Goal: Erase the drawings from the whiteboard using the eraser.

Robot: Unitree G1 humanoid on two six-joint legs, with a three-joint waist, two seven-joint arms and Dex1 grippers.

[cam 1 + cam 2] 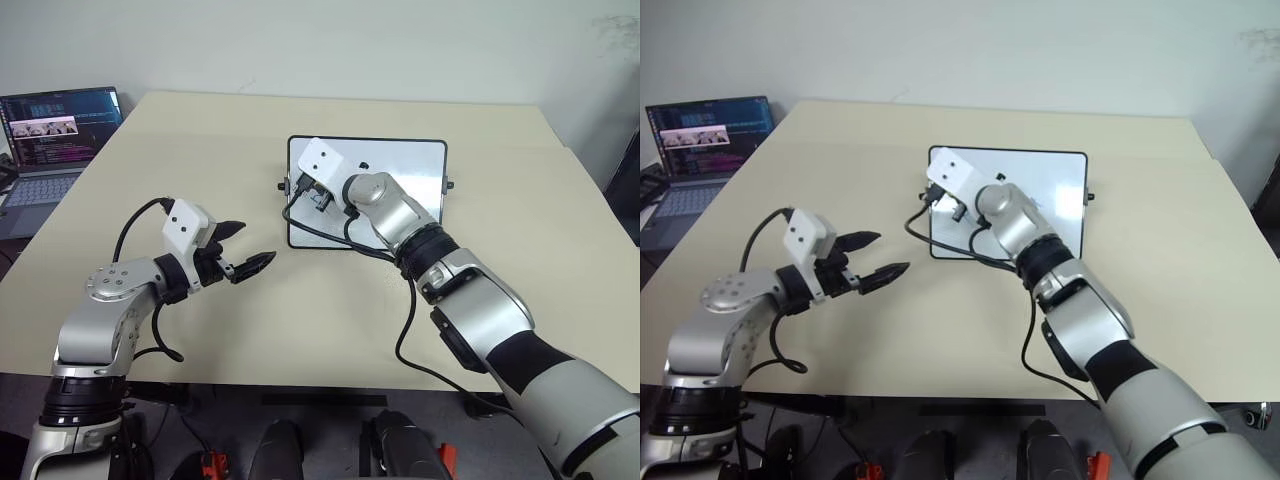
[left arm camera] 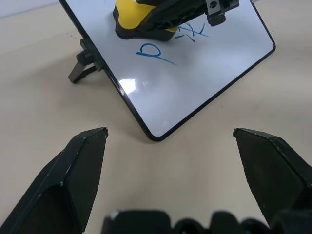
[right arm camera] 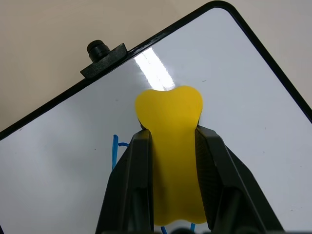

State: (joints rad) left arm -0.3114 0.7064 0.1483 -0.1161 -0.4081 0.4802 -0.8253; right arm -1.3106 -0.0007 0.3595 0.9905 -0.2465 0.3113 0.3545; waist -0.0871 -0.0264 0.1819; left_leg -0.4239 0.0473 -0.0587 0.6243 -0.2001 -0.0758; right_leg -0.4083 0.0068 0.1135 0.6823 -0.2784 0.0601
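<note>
The whiteboard (image 1: 400,165) stands tilted on the beige table, black-framed, with small knobs at its sides. My right gripper (image 3: 171,134) is shut on the yellow eraser (image 3: 170,146) and holds it against the board's left part, close to the side knob (image 3: 100,48). Blue drawings (image 2: 153,52) show on the board just beside the eraser (image 2: 134,19); a second scribble (image 2: 192,35) lies partly under the gripper. My left gripper (image 1: 253,243) hovers open over the table, in front and to the left of the board, with nothing between its fingers (image 2: 83,170).
An open laptop (image 1: 55,130) sits at the table's far left edge. A black cable (image 1: 405,330) hangs off my right arm over the table's front. The beige table (image 1: 200,130) spreads wide around the board.
</note>
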